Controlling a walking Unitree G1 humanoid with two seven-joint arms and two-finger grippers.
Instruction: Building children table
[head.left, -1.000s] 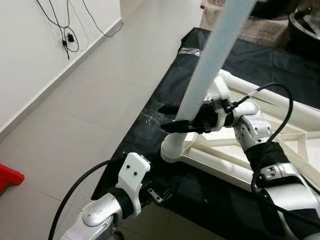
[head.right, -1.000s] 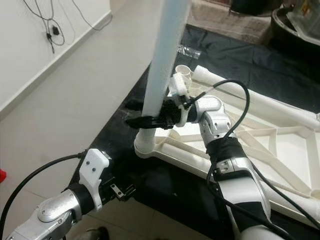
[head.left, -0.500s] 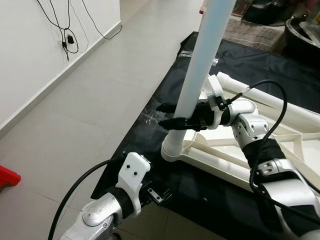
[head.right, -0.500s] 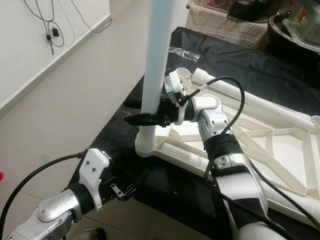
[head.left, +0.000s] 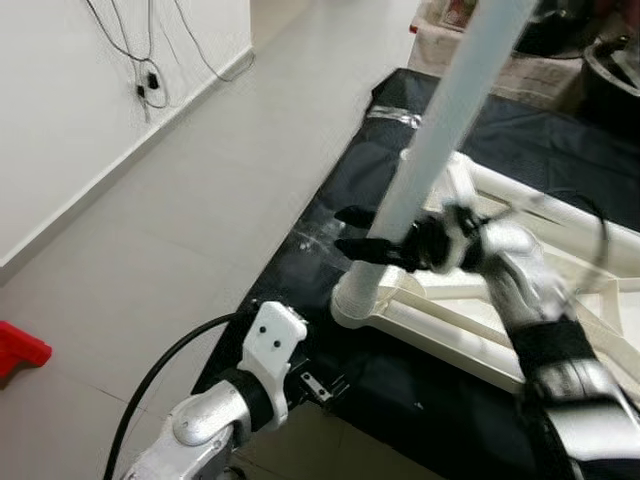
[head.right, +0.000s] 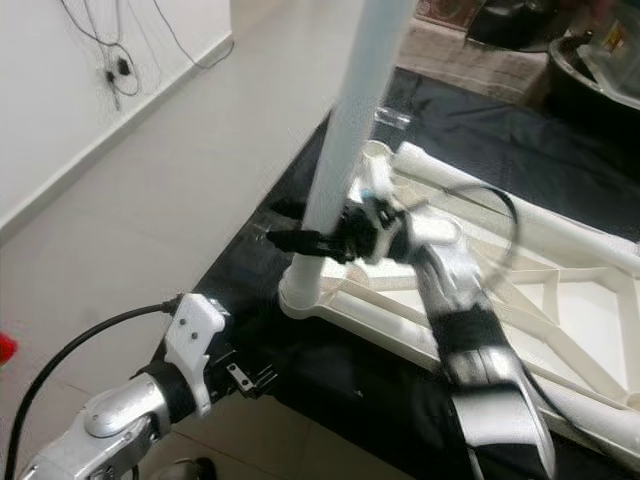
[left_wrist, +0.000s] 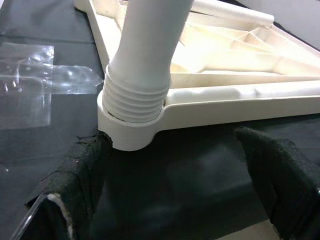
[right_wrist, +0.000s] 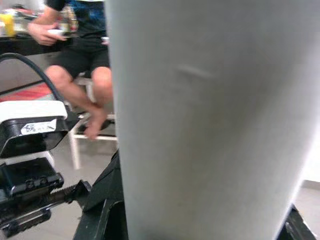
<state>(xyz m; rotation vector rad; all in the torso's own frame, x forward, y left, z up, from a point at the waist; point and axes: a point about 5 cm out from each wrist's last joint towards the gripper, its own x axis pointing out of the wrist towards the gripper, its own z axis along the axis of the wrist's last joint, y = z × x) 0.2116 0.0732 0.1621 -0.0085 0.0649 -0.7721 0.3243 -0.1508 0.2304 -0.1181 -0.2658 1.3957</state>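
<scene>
**Left eye view: a leg clamped at the corner socket**

We saw our right gripper (head.left: 362, 232) closed around the white table leg (head.left: 437, 125), low on the tube, just above the round corner socket (head.left: 354, 301) of the upturned white table frame (head.right: 560, 330). The leg leaned a little and its lower end sat in the socket — in the left wrist view its threaded end (left_wrist: 135, 97) was partly inside the ring. The frame lay on a black sheet (head.left: 380, 160) on a table top (head.left: 200, 200).

Our left gripper (head.right: 245, 375) hung low at the sheet's edge, near that corner, and its padded fingers (left_wrist: 75, 172) stood apart, holding nothing.

In the right wrist view we saw a seated person (right_wrist: 82, 55) behind the leg.
</scene>
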